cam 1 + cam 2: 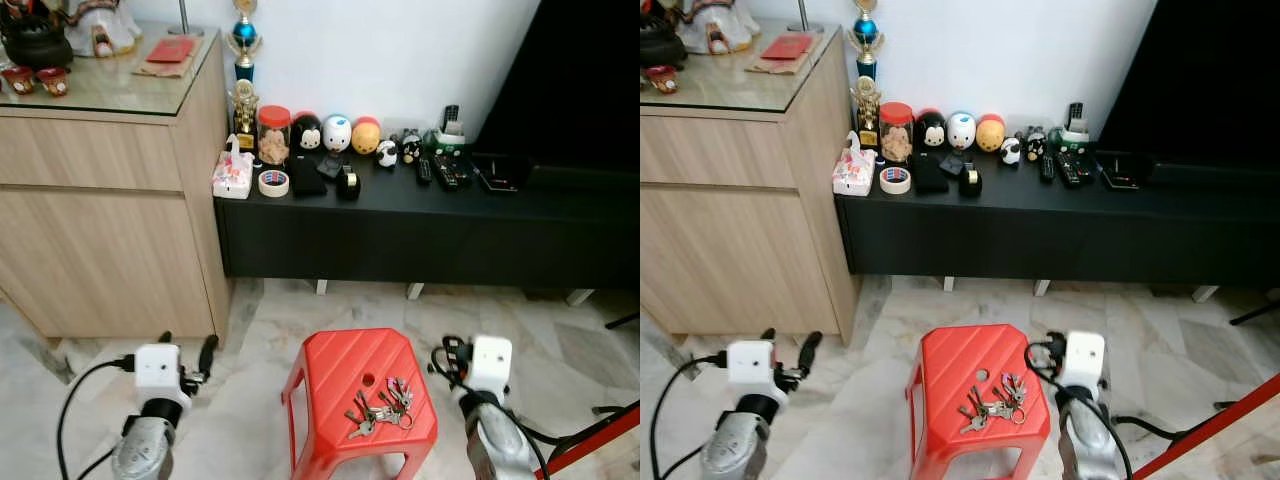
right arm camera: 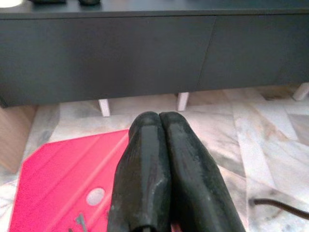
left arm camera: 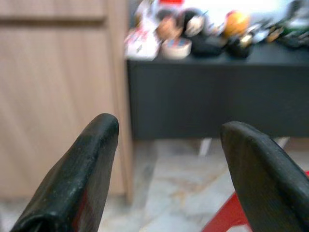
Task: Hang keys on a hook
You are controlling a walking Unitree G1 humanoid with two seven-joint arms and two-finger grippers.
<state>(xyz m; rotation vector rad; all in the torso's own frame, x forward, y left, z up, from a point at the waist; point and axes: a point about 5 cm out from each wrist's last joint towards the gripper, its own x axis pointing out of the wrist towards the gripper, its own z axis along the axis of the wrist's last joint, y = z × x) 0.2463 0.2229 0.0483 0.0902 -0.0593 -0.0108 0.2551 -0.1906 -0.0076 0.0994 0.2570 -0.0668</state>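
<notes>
A bunch of keys (image 1: 380,408) with a pink fob lies on top of a red plastic stool (image 1: 340,365), near its front right. My right gripper (image 1: 447,356) hangs just right of the stool, higher than its top. In the right wrist view its fingers (image 2: 159,145) are pressed together with nothing between them, over the stool's red top (image 2: 63,169). My left gripper (image 1: 187,348) is at the left of the stool, near the wooden cabinet. It is open, and in the left wrist view its two fingertips (image 3: 96,145) stand wide apart.
A low black console (image 1: 400,235) runs along the wall, carrying toy figures, a tape roll (image 1: 273,182) and remotes. A wooden cabinet (image 1: 100,230) with a glass top stands at the left. A red bar (image 1: 600,435) and cables cross the marble floor at the right.
</notes>
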